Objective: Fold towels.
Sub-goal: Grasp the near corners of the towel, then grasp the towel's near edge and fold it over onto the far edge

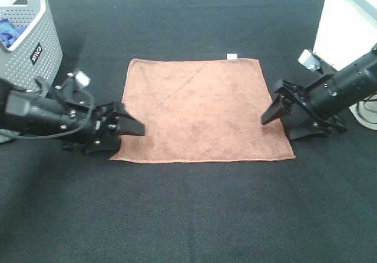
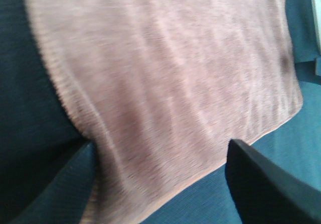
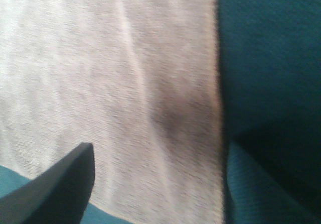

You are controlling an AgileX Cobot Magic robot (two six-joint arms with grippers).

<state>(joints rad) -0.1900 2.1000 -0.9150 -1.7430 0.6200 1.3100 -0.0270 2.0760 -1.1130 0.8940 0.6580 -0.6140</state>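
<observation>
Overhead and wrist views, ordered from the lower edge of the overhead frame upward.

Lower frame: the counter, covered in a black textured fabric, fills the foreground.

Centre: the towel, a reddish-brown square microfibre cloth, lies spread flat in a single layer. Its stitched near hem runs straight across just below mid-frame.

Centre left: the left end effector sits at the towel's lower left corner with its jaws wide apart and nothing between them. In the left wrist view the end effector straddles that corner of the cloth, each finger lying over the dark counter just outside an edge. Whether the fingers touch the surface cannot be told.

Centre right: the right end effector stands at the towel's right edge, also spread open and holding nothing. In the right wrist view, which is blurred, the end effector spans that edge of the cloth, one finger on the towel side and one over the counter.

Upper centre: a small white tag projects from the towel's far hem.

Upper left: a grey perforated basket holds something blue.

Upper right: a white block-like object stands at the frame corner.
</observation>
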